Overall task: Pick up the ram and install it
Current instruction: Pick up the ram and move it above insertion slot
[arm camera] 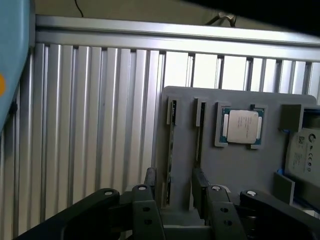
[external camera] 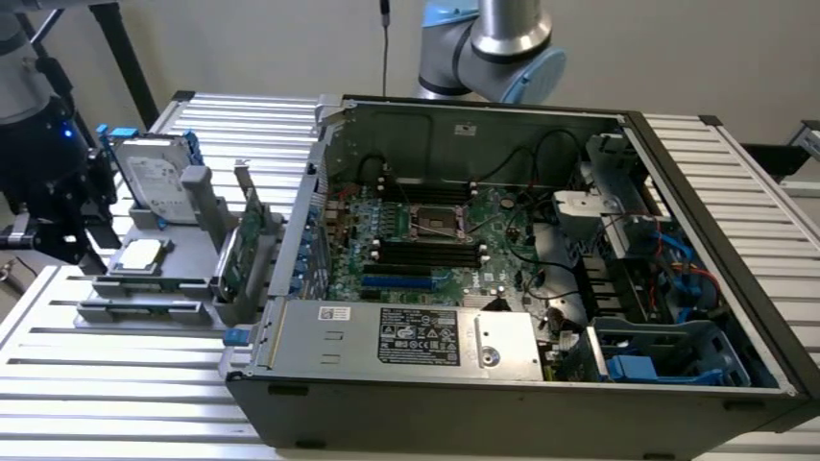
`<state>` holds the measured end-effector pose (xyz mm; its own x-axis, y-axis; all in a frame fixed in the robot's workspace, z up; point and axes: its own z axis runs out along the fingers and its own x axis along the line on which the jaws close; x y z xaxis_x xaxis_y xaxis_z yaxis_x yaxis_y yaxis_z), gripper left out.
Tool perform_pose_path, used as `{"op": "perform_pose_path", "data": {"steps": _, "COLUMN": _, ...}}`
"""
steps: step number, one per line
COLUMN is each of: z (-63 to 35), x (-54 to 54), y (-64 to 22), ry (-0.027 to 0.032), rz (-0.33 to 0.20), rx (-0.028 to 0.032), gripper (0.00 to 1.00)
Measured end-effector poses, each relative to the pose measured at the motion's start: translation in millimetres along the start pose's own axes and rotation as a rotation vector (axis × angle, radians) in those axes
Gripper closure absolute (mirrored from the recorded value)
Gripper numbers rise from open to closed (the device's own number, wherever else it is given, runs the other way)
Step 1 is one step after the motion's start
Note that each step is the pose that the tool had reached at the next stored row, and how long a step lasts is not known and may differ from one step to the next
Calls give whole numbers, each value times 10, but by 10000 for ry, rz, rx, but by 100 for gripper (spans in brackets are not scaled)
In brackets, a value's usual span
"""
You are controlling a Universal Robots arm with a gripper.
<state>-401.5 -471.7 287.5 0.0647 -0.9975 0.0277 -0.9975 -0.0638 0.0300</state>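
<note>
Still above the ram (arm camera: 170, 150), the gripper (arm camera: 175, 186) stands with jaws apart, gripping nothing; the stick sits on edge in the grey holder's (arm camera: 240, 170) slot, seemingly nearer one finger; closing off-centre could tilt or jam it.

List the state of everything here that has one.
gripper: open, fingers still above the ram stick
ram stick: on edge in its holder slot, not gripped
processor: lying flat in the holder
hard drive: standing upright in the holder
expansion card: standing in the holder
computer case: side open
</note>
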Motion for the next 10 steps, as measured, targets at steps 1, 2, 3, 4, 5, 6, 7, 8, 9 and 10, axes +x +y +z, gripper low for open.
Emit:
{"op": "perform_pose_path", "data": {"steps": 1, "z": 18, "x": 0, "y": -1, "ry": 0, "rz": -1, "rx": 0, "gripper": 58}}
{"op": "perform_pose_path", "data": {"steps": 2, "z": 36, "x": 0, "y": -1, "ry": 0, "rz": -1, "rx": 0, "gripper": 58}}
{"op": "perform_pose_path", "data": {"steps": 3, "z": 55, "x": 0, "y": -2, "ry": -1, "rz": -1, "rx": 1, "gripper": 58}}
{"op": "perform_pose_path", "data": {"steps": 4, "z": 72, "x": 0, "y": -2, "ry": -1, "rz": -1, "rx": 0, "gripper": 58}}
{"op": "perform_pose_path", "data": {"steps": 5, "z": 90, "x": 0, "y": -3, "ry": 0, "rz": -1, "rx": 0, "gripper": 58}}
{"op": "perform_pose_path", "data": {"steps": 6, "z": 109, "x": 0, "y": -4, "ry": -1, "rz": -1, "rx": 0, "gripper": 58}}
{"op": "perform_pose_path", "data": {"steps": 7, "z": 126, "x": 1, "y": -4, "ry": 0, "rz": -1, "rx": 0, "gripper": 58}}
{"op": "perform_pose_path", "data": {"steps": 8, "z": 146, "x": 1, "y": -4, "ry": 0, "rz": -1, "rx": -1, "gripper": 58}}
{"op": "perform_pose_path", "data": {"steps": 9, "z": 164, "x": 1, "y": -5, "ry": 0, "rz": -1, "rx": -1, "gripper": 58}}
{"op": "perform_pose_path", "data": {"steps": 10, "z": 182, "x": 1, "y": -5, "ry": 0, "rz": -1, "rx": 0, "gripper": 58}}
